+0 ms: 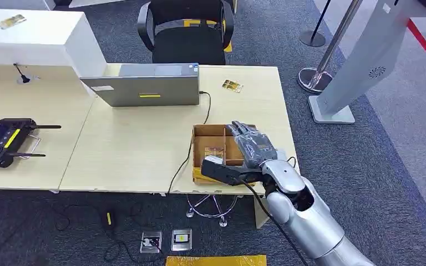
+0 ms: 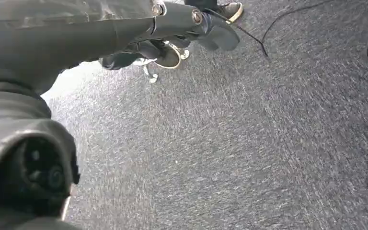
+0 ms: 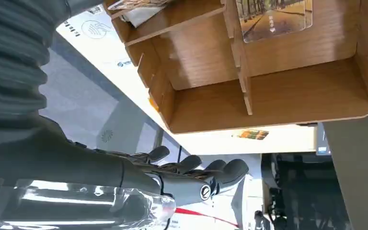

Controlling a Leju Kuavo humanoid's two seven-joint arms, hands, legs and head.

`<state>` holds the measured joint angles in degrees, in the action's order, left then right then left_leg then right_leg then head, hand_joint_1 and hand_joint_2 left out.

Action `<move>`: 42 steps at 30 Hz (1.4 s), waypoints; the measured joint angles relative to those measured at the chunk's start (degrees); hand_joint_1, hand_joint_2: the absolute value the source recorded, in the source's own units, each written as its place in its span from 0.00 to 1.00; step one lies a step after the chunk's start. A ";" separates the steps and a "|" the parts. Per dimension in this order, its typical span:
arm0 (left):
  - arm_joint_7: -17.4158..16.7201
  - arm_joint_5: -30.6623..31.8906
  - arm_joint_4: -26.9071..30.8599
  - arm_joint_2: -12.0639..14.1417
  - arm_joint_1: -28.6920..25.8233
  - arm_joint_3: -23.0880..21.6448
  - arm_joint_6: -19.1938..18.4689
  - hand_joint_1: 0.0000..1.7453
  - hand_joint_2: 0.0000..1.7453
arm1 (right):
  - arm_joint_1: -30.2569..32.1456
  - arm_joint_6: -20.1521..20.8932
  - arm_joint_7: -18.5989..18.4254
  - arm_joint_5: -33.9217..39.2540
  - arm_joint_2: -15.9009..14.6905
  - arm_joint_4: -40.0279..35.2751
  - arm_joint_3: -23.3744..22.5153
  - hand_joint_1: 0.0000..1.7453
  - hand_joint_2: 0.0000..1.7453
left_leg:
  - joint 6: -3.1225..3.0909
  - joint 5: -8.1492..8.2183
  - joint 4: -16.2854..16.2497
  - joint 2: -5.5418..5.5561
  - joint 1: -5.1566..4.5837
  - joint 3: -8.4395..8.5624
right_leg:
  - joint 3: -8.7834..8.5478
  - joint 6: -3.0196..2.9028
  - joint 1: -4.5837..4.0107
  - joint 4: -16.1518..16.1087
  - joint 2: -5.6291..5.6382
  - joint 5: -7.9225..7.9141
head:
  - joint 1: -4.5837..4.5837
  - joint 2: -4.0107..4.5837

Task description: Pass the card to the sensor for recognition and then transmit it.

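Right hand: the right hand (image 1: 250, 148) hovers over the wooden box (image 1: 199, 145) at the near table edge, fingers stretched out and apart, black wrist camera reaching across the box's near side; it has hold of nothing.
Card: one card (image 3: 274, 18) lies flat in a box compartment, another card (image 1: 232, 86) sits well apart on the far side of the table (image 1: 133, 149).
Risk, grip: judged likely that the dividers (image 3: 242, 67) block the fingers, so a flat card may slip or be missed.
Risk, box: a push could shift the box off the edge.
Obstruction: a black cable (image 1: 197, 138) runs beside the box up to the laptop (image 1: 147, 83).
Sensor: cannot be identified with certainty.
Left hand: fingers stretched out, only slightly bent, holding nothing, hanging over carpet (image 2: 249, 143).
Far: office chair (image 1: 187, 27) behind the table.
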<state>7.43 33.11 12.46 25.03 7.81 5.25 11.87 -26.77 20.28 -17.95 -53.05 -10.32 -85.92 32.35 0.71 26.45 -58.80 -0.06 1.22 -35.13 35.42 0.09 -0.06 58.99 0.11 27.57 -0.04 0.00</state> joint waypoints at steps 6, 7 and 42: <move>-0.66 0.42 -0.04 -0.76 -0.14 -0.02 0.11 0.00 0.00 | 0.00 0.11 -0.28 0.00 0.18 0.09 0.00 0.00 1.00 | 0.00 0.00 0.00 0.00 0.00 0.01 | 0.00 0.00 0.00 0.00 0.00 0.00 | 0.02 0.00; -0.70 0.40 -0.04 -0.96 -0.14 0.00 0.17 0.00 0.00 | 0.00 0.11 -0.30 0.00 0.18 0.09 0.00 0.00 1.00 | 0.00 0.00 0.00 0.00 0.00 0.00 | 0.00 0.00 0.00 0.00 0.00 0.00 | 0.02 0.00; -3.13 -1.02 -0.33 -3.74 -0.23 0.26 1.44 0.00 0.00 | 2.14 2.21 -0.68 0.50 1.14 -0.89 -0.24 0.00 1.00 | 0.00 0.00 0.00 0.00 0.00 0.03 | -0.01 0.00 0.00 0.01 0.01 0.00 | 0.04 0.00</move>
<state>4.30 32.09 12.13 21.29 7.58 5.51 13.31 -24.63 22.49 -18.62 -52.55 -9.18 -86.82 32.11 0.71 26.45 -58.80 -0.06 1.22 -35.10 35.40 0.09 -0.06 59.00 0.11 27.57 0.00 0.00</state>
